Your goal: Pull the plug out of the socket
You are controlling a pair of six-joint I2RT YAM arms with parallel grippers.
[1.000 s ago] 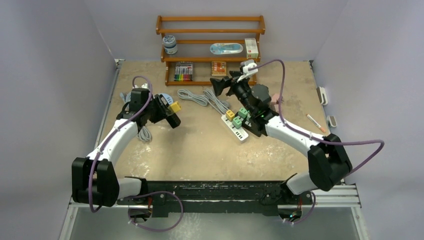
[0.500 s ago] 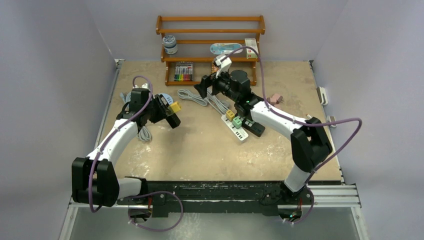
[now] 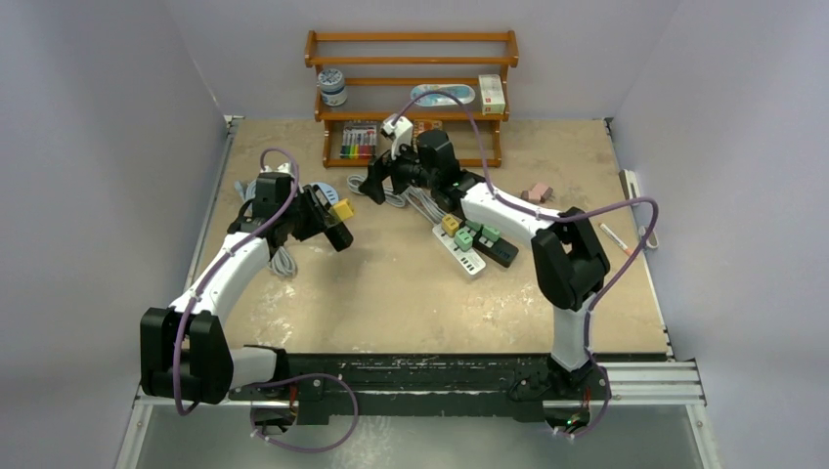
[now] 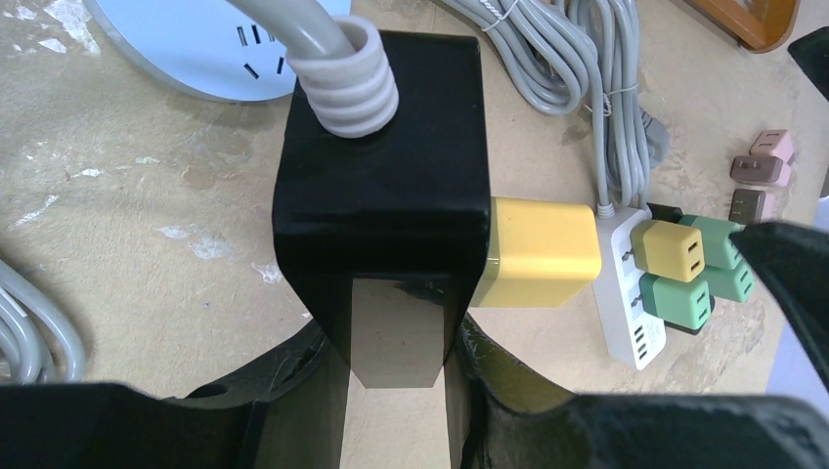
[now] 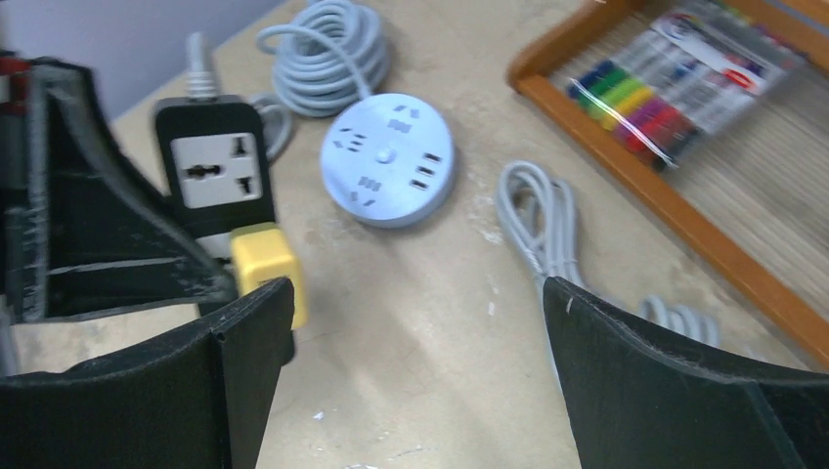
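Note:
A black socket block [image 3: 321,217] with a grey cord hangs a little above the table, my left gripper [image 3: 315,221] shut on it. In the left wrist view the black socket block [image 4: 381,186] fills the gap between the left gripper's [image 4: 391,342] jaws. A yellow plug [image 3: 341,208] sticks out of the block's right side, toward my right gripper [image 3: 374,184]. The right gripper [image 5: 415,293] is open and holds nothing. Its left fingertip overlaps the yellow plug [image 5: 269,266] in the right wrist view, below the black socket block [image 5: 215,171].
A round white power hub [image 3: 320,191] lies behind the left gripper. Coiled grey cables [image 3: 401,193] lead to a white power strip [image 3: 459,246] carrying yellow and green plugs. A wooden shelf [image 3: 411,88] with a marker pack [image 3: 359,140] stands at the back. Pink plugs [image 3: 538,192] lie to the right.
The right arm has swung left, from near the wooden shelf to close beside the yellow plug, jaws still open. The left arm and its socket block have not moved.

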